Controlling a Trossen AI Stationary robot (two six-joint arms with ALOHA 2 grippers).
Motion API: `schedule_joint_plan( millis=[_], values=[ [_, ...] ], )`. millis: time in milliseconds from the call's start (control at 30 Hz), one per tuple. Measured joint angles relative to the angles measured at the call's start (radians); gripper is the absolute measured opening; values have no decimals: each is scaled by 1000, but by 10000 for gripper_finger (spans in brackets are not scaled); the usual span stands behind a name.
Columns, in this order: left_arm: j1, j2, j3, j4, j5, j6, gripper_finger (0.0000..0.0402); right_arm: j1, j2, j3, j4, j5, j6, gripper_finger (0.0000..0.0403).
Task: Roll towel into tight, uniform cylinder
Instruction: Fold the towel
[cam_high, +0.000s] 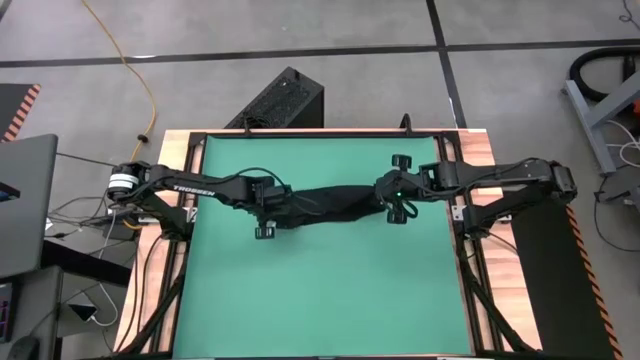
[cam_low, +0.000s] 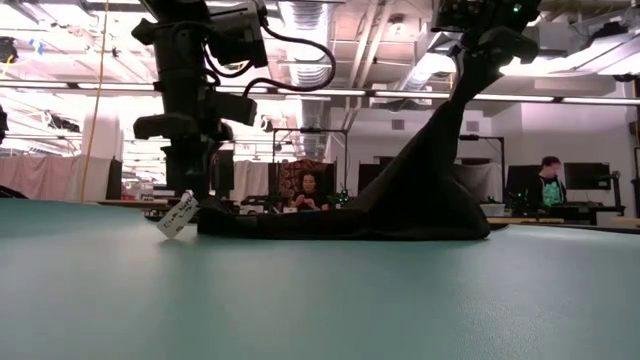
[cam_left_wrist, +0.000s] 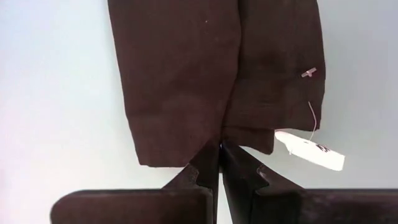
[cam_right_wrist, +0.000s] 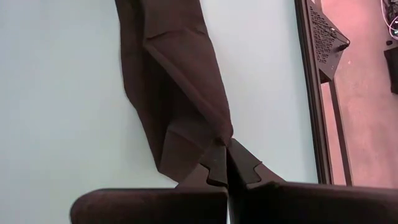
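Observation:
The black towel (cam_high: 330, 205) lies bunched into a long strip across the middle of the green mat (cam_high: 320, 290), running left to right between my two grippers. My left gripper (cam_left_wrist: 220, 148) is shut at its left end, where a small white tag (cam_left_wrist: 309, 151) sticks out. My right gripper (cam_right_wrist: 226, 149) is shut on the right end, higher up. In the low view the towel (cam_low: 400, 215) rests on the mat along most of its length. Its right end rises steeply to the right gripper (cam_low: 480, 45), and the tag (cam_low: 178, 215) sits at the left end. My left gripper pinches the towel's left end edge (cam_left_wrist: 217, 134) between its two fingertips, only at their free ends. The fingers slant steeply down from above. That end stays low, at or just above the mat. Several folded layers meet at the fingertips. My right gripper pinches a folded corner of the towel's right end (cam_right_wrist: 221, 130) between its two fingertips, slanting down from above. That end is lifted clear of the mat. The cloth hangs from the fingers in a slope down to the part lying on the mat.
A black ribbed box (cam_high: 280, 100) stands beyond the table's far edge. The mat's dark frame (cam_right_wrist: 311, 93) runs close to the right gripper. A laptop (cam_high: 25, 200) sits off the left side. People (cam_low: 308, 190) sit in the room behind. Bare green mat lies near and far of the towel.

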Motion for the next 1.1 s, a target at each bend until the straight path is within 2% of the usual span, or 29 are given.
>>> schedule_joint_plan(
  millis=[267,567,700,800,967,1100],
  values=[
    [0,0,0,-12,-8,81,49,0,0,0,-1,0,-7,4],
    [2,0,0,-28,-18,82,104,0,0,0,-1,0,-7,4],
    [-3,0,-12,-55,23,64,112,0,0,0,-1,0,-6,5],
    [-20,0,-71,-24,36,93,113,0,0,0,-1,0,-6,5],
    [-36,0,-180,99,-15,146,113,0,0,0,-1,0,-6,5],
    [-53,0,-209,120,-89,149,113,0,0,0,-1,0,-6,5]
  ],
)
